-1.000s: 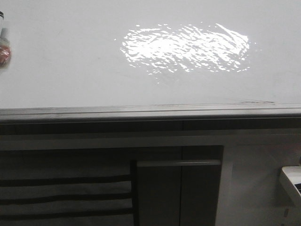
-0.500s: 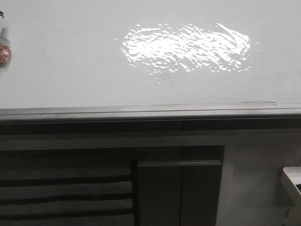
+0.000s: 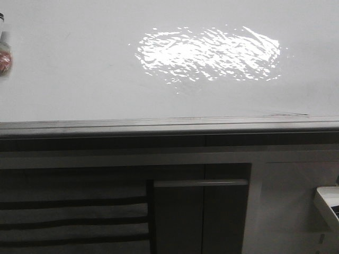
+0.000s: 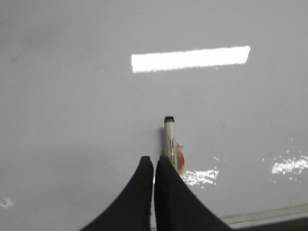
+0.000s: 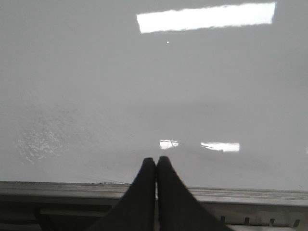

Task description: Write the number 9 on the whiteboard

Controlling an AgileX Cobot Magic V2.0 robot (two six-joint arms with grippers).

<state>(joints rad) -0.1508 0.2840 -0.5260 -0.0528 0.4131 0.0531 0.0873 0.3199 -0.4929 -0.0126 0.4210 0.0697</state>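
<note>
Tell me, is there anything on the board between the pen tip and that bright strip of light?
No. In the left wrist view, the whiteboard is bare between the pen tip and the glare strip: no ink, no number yet.

The right gripper (image 5: 156, 161) shows as two dark, curved fingers (image 5: 139, 197) pressed tip to tip, with no gap between them and nothing held. Beyond them spreads the whiteboard (image 5: 86, 82), a glossy pale grey-white surface that fills most of the picture. A long bright glare bar (image 5: 207, 17) lies across it far from the fingertips, and two smaller bright reflections (image 5: 220, 146) sit just past the tips (one small, one wider). A faint speckled smudge (image 5: 41, 137) marks the board off to one side. Along the board's near edge runs a grey metal rail (image 5: 57, 190), passing behind the fingers. No drawn mark shows on the board here.
</note>
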